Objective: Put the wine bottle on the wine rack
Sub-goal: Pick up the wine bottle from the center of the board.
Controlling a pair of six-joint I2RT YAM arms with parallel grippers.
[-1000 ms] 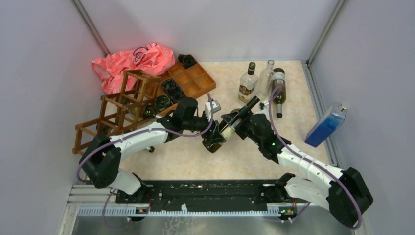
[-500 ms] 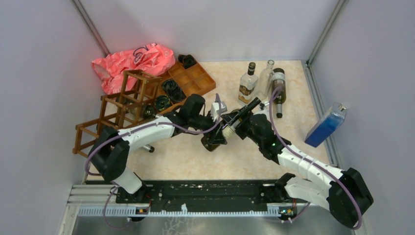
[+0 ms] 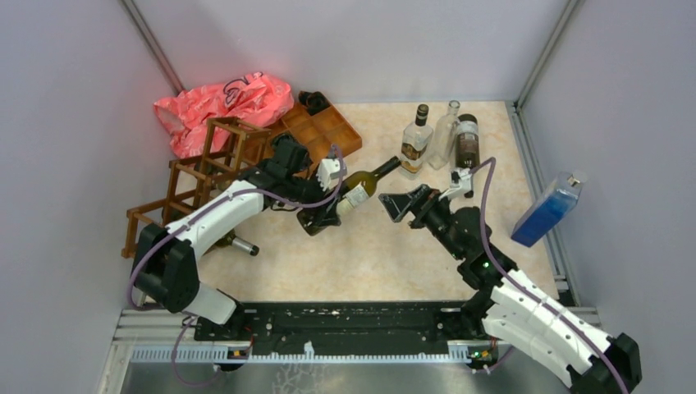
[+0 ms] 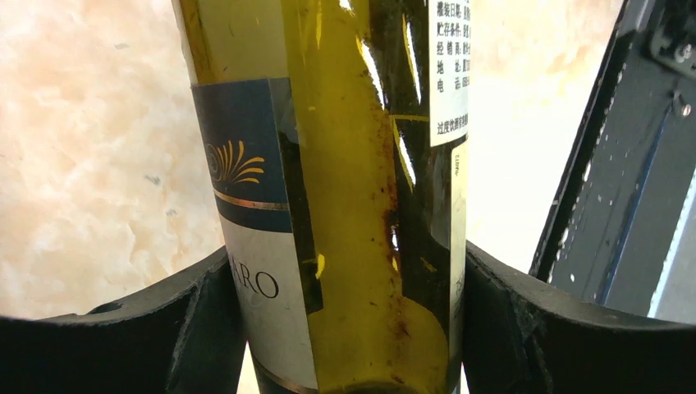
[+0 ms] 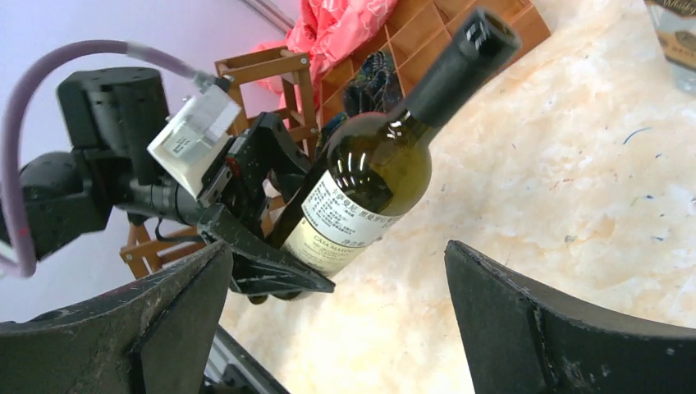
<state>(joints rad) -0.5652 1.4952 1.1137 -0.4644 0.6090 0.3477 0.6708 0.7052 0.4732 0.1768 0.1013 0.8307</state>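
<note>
The left tool is clamped on the lower body of the wine bottle, one black finger pressed to each side of it at the height of the labels' lower part. The right tool stands with its jaws spread wide and nothing between them, just off to the right of the bottle and clear of it.

The counter is a pale marbled surface walled on three sides. The wine rack, a dark brown frame of thin slats, stands along the left edge, stepped down toward the near side. Behind it lies a crumpled pink plastic bag, and beside that an orange-brown compartmented tray. A blue bottle leans at the right wall.

The wine bottle is held off the counter, tilted, its base toward the rack and its dark capped neck pointing to the back right; it sits to the right of the rack, near the tray's corner, not in any cell. At the back stand a labelled bottle, a clear bottle and a dark bottle, close together.
</note>
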